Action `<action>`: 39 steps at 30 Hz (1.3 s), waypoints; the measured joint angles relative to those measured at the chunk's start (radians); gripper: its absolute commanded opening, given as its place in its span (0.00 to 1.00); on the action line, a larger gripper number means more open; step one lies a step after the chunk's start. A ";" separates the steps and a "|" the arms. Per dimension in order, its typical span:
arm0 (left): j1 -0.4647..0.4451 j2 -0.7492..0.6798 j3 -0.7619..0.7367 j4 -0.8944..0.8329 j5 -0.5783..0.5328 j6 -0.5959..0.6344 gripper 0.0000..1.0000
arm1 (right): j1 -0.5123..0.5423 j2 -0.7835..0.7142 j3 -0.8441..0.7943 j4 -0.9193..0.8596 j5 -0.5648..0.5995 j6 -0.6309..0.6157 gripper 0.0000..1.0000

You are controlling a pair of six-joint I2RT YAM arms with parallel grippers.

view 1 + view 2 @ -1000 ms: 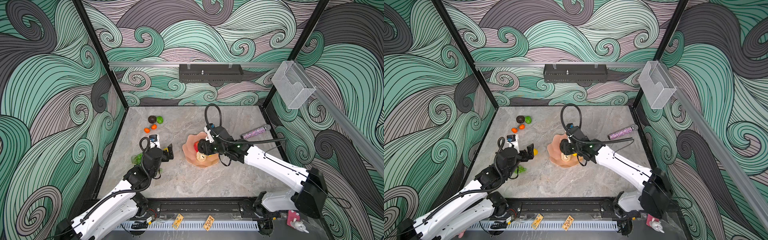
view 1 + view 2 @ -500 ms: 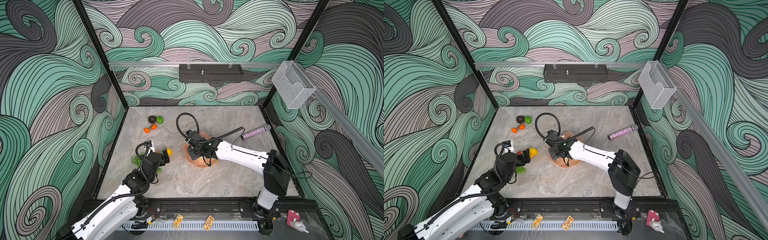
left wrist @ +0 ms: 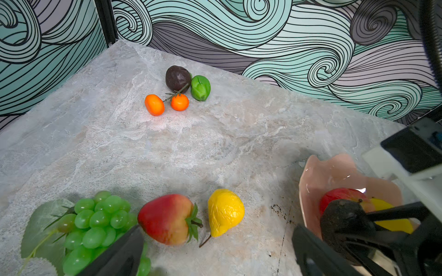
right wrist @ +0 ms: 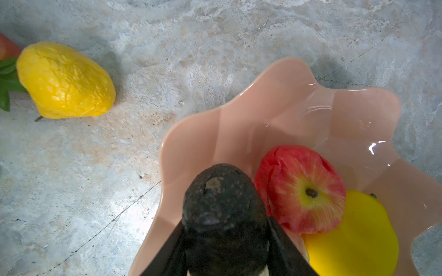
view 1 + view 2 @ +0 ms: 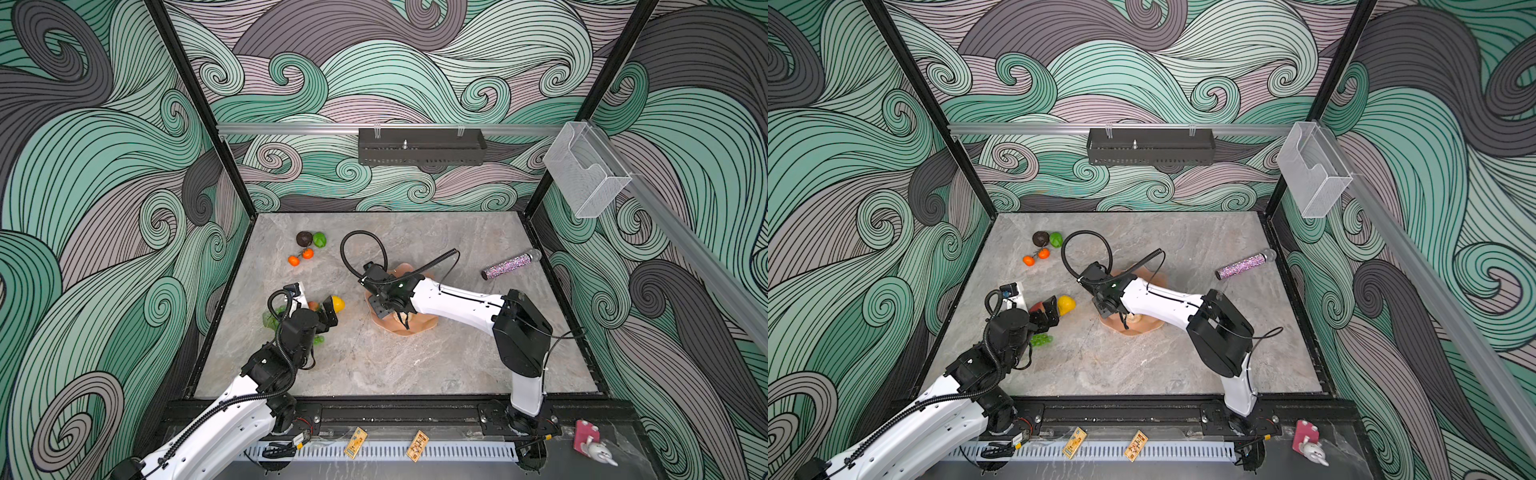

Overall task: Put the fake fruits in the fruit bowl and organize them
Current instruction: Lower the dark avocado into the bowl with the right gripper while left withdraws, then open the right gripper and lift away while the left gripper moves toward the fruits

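Right wrist view: grips a dark, rough-skinned avocado [image 4: 222, 196] across its body between the two black fingers of the right gripper [image 4: 226, 229], clenched to the fruit's width. Holds it over the rim-side part of the salmon-pink fruit bowl [image 4: 275, 114], beside the red apple [image 4: 301, 188] and a smooth yellow fruit [image 4: 354, 234] lying inside and touching each other. Cannot tell whether resting on the dish or hanging just above it. Judged as the placing step, release not yet made; aimed, it seems, at the bare patch of the dish so as to land the avocado next to the apple, not on top of it. Left wrist view: presents the left gripper [image 3: 216, 239] fully spread and empty, pointed at the strawberry [image 3: 167, 218] and a wrinkled yellow pear-shaped fruit [image 3: 224, 211] lying side by side on the stone table [image 3: 239, 133], with the green grape bunch [image 3: 95, 222] just beside the strawberry. Reads as staging for the next pick, clear of the bowl to avoid crowding the other arm. Leaves for later, well apart near the far left corner: a second dark fruit [image 3: 177, 77] against a small green bell pepper [image 3: 200, 87], and two stemmed oranges [image 3: 179, 102] just in front. Excludes the glittery cylinder [image 5: 509, 266], off to the right of the bowl, as no fruit.
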 measured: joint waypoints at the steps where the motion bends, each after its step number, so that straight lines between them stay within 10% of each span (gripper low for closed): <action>1: 0.000 -0.002 -0.001 0.000 0.000 0.000 0.99 | 0.001 0.003 0.001 -0.001 0.005 -0.004 0.50; 39: 0.026 0.083 0.046 -0.021 0.016 -0.014 0.99 | 0.016 -0.054 0.050 -0.068 0.030 -0.033 0.70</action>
